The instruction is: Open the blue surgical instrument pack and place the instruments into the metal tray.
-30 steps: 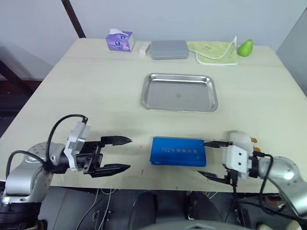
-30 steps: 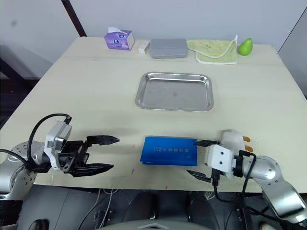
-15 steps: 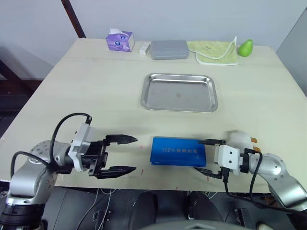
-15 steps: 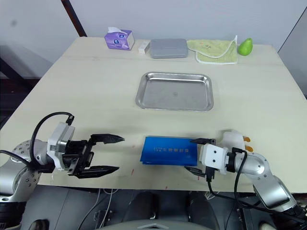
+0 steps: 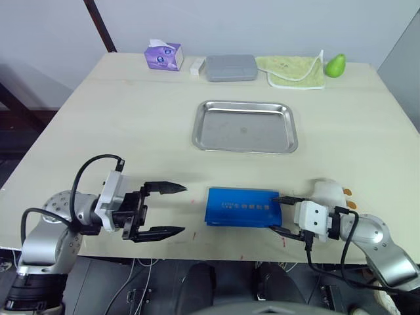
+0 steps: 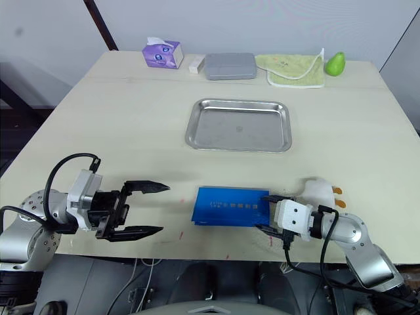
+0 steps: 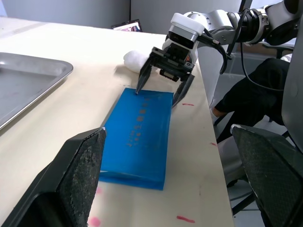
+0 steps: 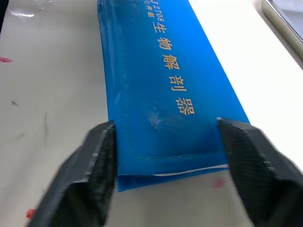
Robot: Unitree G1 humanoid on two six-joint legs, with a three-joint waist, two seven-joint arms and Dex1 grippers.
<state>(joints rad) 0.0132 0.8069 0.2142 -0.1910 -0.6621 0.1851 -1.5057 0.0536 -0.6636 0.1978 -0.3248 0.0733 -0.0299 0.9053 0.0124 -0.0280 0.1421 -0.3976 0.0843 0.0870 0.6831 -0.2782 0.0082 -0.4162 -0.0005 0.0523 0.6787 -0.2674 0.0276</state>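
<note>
Right wrist view has the right gripper (image 8: 165, 182) with fingers (image 8: 92, 172) spread either side of the pack's (image 5: 243, 207) near end, not clamped, seemingly to grasp it for opening. Left gripper (image 5: 169, 209) waits wide open and empty at the pack's 9 o'clock. Closed and flat, the pack lies at 6 o'clock from the empty tray (image 5: 245, 126).
</note>
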